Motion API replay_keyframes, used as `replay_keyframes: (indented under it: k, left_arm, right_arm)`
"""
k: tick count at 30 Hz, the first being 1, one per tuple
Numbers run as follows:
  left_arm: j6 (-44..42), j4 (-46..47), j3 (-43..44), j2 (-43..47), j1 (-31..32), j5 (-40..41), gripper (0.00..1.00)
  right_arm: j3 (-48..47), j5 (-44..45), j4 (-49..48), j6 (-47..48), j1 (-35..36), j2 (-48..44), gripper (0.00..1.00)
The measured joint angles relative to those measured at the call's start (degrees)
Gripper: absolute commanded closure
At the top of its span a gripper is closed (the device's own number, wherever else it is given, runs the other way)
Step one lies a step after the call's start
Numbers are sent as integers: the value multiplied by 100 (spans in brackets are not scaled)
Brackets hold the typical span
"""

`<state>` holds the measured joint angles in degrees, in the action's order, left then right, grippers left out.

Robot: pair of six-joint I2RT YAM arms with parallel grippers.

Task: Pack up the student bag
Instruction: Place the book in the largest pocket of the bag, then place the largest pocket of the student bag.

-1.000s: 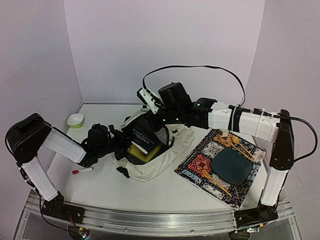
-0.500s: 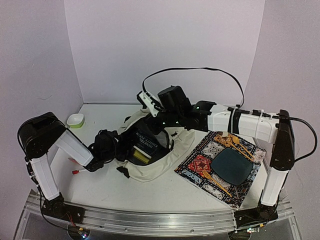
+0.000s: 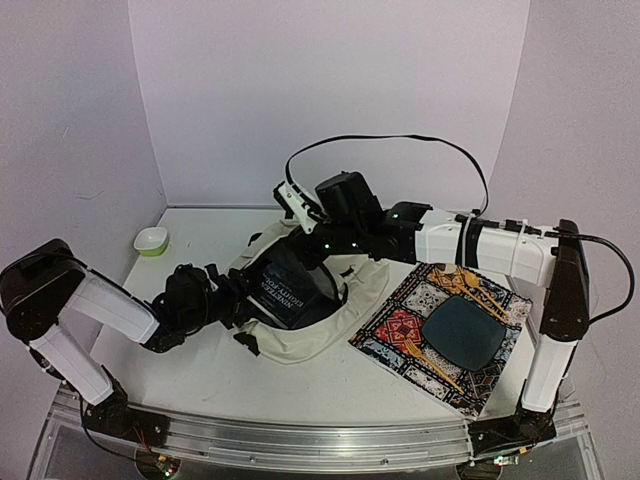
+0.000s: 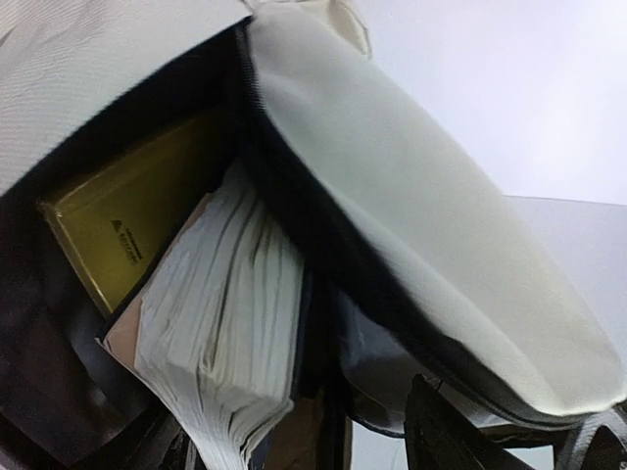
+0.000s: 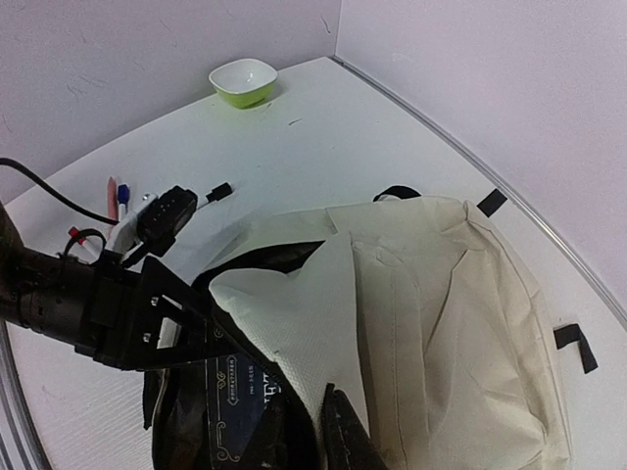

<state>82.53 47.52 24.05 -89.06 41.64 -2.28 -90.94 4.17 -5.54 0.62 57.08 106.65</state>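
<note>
Bag [image 3: 325, 322] just beyond left pincer [image 3: 238, 303]

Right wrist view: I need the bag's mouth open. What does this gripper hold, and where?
The right gripper pinches the student bag by its cream opening flap.

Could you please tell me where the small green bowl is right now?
In the top view, the green bowl sits at the far-left corner of the table, left of the student bag.

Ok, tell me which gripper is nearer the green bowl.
Left. The left gripper is at the mouth of the student bag, on the side facing the green bowl; the right gripper pinches the bag's flap, farther away.
</note>
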Motion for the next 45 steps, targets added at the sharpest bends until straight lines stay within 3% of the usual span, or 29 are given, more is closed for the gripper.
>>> replay_keyframes:
  k: [4,14,22,31,36,45]
  left_arm:
    - [-174,-269,26,135,23,2,34]
    - [-595,-884,1216,-969,23,-211,40]
    - [-1434,-1713,1785,-970,43,281,28]
    - [-2483,-2971,2054,-904,193,1221,21]
    - [-2829,-3590,1997,-309,359,1593,22]
    - [-2918,-4361,776,2065,400,1683,22]
  right_arm:
    - [0,-38,0,-104,15,0,87]
    - [0,-43,8,-174,47,0,87]
    - [0,-22,10,-172,48,0,87]
    - [0,-16,20,-174,48,3,87]
    - [0,-43,21,-220,50,32,85]
    - [-7,-263,15,-585,131,510,76]
